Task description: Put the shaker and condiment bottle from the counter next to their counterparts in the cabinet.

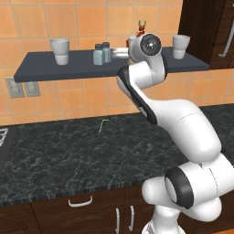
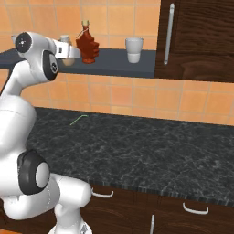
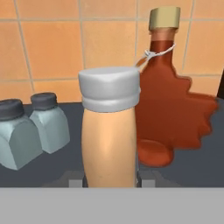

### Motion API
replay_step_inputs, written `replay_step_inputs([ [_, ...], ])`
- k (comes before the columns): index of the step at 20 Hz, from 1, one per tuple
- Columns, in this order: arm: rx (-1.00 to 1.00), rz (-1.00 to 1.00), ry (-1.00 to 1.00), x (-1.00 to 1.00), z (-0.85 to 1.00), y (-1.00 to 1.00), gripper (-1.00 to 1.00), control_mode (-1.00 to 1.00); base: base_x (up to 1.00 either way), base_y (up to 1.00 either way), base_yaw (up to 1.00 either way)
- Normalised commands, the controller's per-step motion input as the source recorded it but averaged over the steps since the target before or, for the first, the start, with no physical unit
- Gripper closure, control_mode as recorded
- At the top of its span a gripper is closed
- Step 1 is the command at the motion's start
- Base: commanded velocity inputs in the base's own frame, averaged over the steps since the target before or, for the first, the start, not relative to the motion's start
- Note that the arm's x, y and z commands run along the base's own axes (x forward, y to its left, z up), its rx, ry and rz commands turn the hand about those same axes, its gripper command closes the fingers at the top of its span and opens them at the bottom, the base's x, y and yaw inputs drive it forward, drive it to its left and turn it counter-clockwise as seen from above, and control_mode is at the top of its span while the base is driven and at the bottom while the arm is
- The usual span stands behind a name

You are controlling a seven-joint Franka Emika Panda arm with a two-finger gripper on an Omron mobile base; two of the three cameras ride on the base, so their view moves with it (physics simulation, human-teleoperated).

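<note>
My gripper [image 3: 111, 182] is shut on the condiment bottle [image 3: 109, 140], a stubby bottle of orange sauce with a whitish cap. The bottle stands upright and its base is hidden. Right beside it on the cabinet shelf [image 3: 39, 175] is the red maple-leaf bottle [image 3: 175, 109] with a gold cap. Two matching pale blue-grey shakers [image 3: 18, 138] [image 3: 51, 123] with dark caps stand side by side to the other side; I cannot tell them apart. From the base, the hand [image 1: 144, 45] reaches onto the shelf [image 1: 36, 68] by the shakers [image 1: 98, 55], and the held bottle [image 2: 67, 54] sits left of the red bottle [image 2: 87, 45].
White cups stand on the shelf at its left end [image 1: 60, 50] and right end [image 1: 181, 46]. A dark brown cupboard [image 2: 196, 36] closes off the shelf's right side. Orange tiles back the shelf. Below lies the black speckled counter [image 1: 68, 151] with a thin green wire [image 1: 103, 123].
</note>
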Motion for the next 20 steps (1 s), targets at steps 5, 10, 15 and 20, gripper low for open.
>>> replay_step_inputs([
  [5, 0.0, 0.0, 0.0, 0.31, 0.0, 0.0, 1.0, -1.0, 0.0, 0.0, 0.0],
  [10, 0.0, 0.0, -0.01, 0.34, 0.0, 0.08, -1.0, -1.0, 0.0, 0.0, 0.0],
  [15, 0.0, 0.0, -0.03, 0.0, 0.0, 0.0, -1.0, -1.0, 0.0, 0.0, 0.0],
  [20, 0.0, 0.0, 0.0, -0.05, 0.0, 0.0, -1.0, -1.0, 0.0, 0.0, 0.0],
])
